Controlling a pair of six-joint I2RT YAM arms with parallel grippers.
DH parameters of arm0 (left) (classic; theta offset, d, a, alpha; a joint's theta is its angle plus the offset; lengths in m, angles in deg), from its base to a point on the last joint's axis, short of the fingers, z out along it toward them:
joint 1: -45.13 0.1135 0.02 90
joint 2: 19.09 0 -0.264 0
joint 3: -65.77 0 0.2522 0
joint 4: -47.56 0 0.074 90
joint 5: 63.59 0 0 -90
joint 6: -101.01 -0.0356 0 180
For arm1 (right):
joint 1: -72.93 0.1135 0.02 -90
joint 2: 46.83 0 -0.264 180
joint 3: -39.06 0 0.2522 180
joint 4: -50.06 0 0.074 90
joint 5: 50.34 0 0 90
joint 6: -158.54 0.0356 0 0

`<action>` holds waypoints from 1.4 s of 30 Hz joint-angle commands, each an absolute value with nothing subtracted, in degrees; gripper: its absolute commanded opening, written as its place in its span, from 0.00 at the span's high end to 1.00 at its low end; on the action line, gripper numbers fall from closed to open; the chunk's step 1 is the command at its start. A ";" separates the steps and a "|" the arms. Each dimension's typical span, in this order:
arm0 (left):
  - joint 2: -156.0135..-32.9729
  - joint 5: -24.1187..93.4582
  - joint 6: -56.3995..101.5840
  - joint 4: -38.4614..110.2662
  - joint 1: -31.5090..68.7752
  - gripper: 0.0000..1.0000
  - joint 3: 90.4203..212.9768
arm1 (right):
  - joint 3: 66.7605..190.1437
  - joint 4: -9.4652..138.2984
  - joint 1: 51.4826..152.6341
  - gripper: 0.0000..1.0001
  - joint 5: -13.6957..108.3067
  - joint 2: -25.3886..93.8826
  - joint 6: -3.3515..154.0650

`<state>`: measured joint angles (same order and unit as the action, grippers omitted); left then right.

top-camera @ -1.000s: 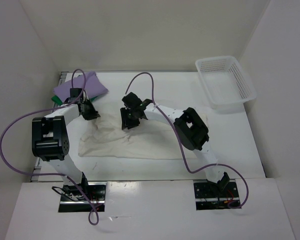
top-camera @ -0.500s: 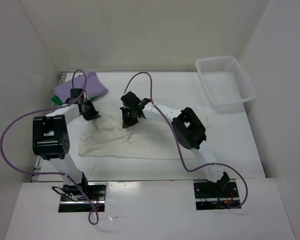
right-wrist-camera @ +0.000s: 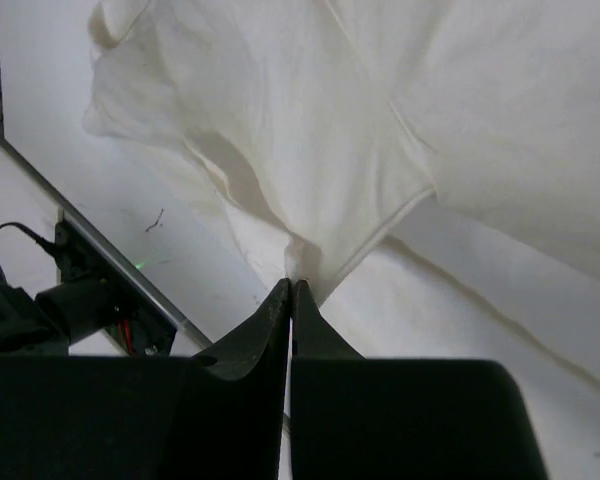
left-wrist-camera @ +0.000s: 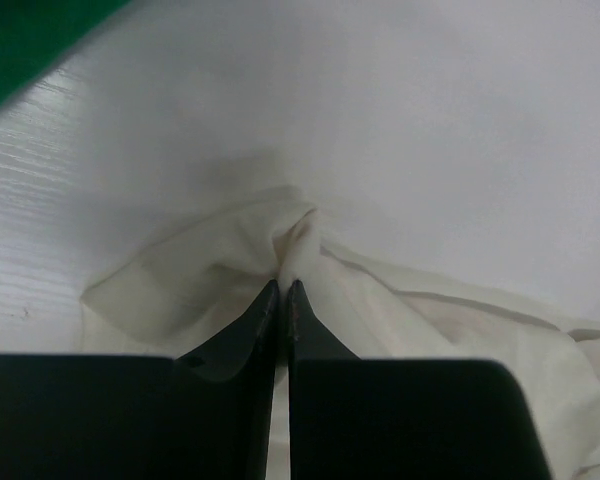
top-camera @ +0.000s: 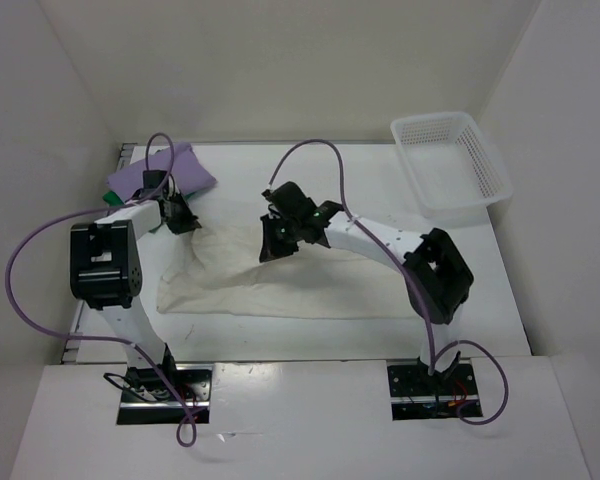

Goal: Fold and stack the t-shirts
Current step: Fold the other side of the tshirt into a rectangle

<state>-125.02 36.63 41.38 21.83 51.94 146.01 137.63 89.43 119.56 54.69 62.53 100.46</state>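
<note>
A cream t-shirt (top-camera: 280, 285) lies spread across the middle of the table. My left gripper (top-camera: 180, 222) is shut on a pinch of its far left edge (left-wrist-camera: 298, 235). My right gripper (top-camera: 277, 240) is shut on a pinch of its middle, lifted off the table so the cloth hangs down from it. A lavender t-shirt (top-camera: 165, 170) lies folded at the far left corner, with a green t-shirt (top-camera: 111, 198) showing under its near edge; a green corner (left-wrist-camera: 25, 40) shows in the left wrist view.
A white mesh basket (top-camera: 450, 165) stands at the far right of the table. White walls close in the table on three sides. Purple cables loop above both arms.
The right gripper has shut on the cream shirt's middle and moved right and up with it. The left gripper has stayed shut and shifted slightly away.
</note>
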 commanded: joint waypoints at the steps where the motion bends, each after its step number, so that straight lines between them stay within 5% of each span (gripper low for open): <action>1: -126.23 35.38 41.86 22.55 51.90 1.00 148.35 | 132.02 87.12 120.39 1.00 56.63 59.17 99.83; 10: -127.28 33.70 41.86 22.02 51.90 1.00 149.40 | 125.16 85.00 124.08 0.98 55.58 58.37 101.41; 12: -126.76 33.18 41.86 20.54 51.90 0.99 150.10 | 125.15 85.61 124.08 0.91 54.78 58.89 101.41; 13: -126.14 33.70 41.86 20.53 51.90 0.95 150.11 | 125.15 85.62 124.08 0.85 53.48 58.90 101.41; 14: -124.22 33.70 41.86 19.92 51.90 0.77 150.11 | 125.15 85.62 124.08 0.83 52.85 58.90 100.89; 18: -115.09 31.69 41.86 16.49 51.90 0.39 148.27 | 127.69 91.49 124.08 0.76 49.95 60.04 98.70; 19: -110.37 31.07 41.86 14.74 51.90 0.37 147.22 | 127.70 93.77 124.08 0.69 49.95 60.04 97.73; 21: -105.51 31.06 42.39 12.98 51.90 0.40 145.55 | 128.40 94.41 124.08 0.65 47.58 57.42 97.20; 24: -98.38 35.54 43.70 7.45 51.90 0.62 139.84 | 129.02 95.11 122.77 0.65 47.30 52.68 97.19; 27: -91.88 40.99 47.30 4.79 51.20 0.90 128.46 | 129.55 93.97 121.54 0.95 48.28 50.12 98.42; 29: -86.61 42.22 51.15 3.92 50.07 0.97 123.06 | 129.55 93.36 121.53 1.00 47.41 48.89 99.56; 32: -83.61 43.11 57.15 2.25 48.65 0.94 120.14 | 127.96 91.25 121.01 1.00 46.87 45.81 101.14; 36: -84.47 41.50 59.87 3.81 47.24 0.65 117.07 | 127.35 91.24 120.48 0.99 47.40 44.05 101.15; 42: -85.01 38.27 62.87 8.84 45.04 0.64 111.35 | 125.33 90.19 120.48 0.96 47.92 42.38 101.67</action>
